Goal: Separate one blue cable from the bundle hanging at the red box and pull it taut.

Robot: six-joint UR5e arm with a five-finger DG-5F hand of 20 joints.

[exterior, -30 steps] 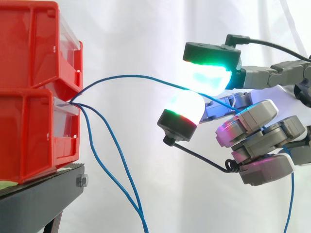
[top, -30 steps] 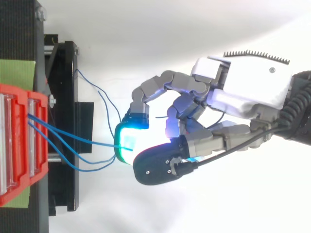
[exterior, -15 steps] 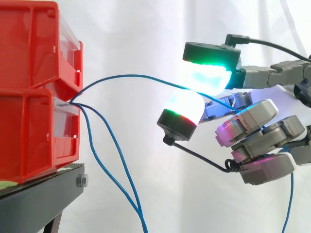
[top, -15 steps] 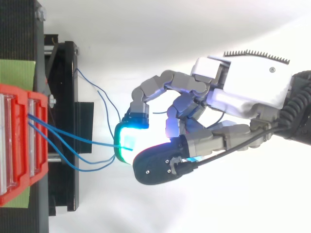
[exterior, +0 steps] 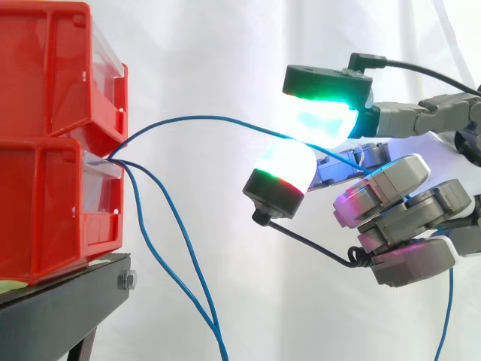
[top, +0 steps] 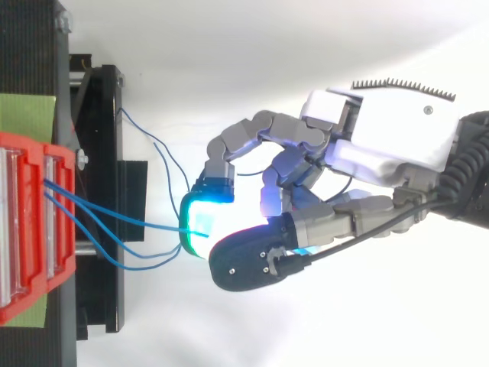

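Several thin blue cables leave the front of the lower red box (exterior: 45,218) at the left. One blue cable (exterior: 203,117) arcs up and rightwards to my hand (exterior: 391,203). It is pinched between a green-glowing fingertip (exterior: 327,116) above and a white-red pad (exterior: 285,169) below. This cable curves gently instead of running straight. The other blue cables (exterior: 180,248) hang down below the box. From above, my hand (top: 382,145) lies right of the red boxes (top: 23,229), with its fingers curled and the held cable (top: 130,222) running into the glowing pad.
The two stacked red boxes stand on a black stand (exterior: 60,308) before a white curtain. A green sheet (top: 27,115) lies on the stand under the boxes. One more stretch of blue cable (exterior: 447,316) hangs below my hand at the right.
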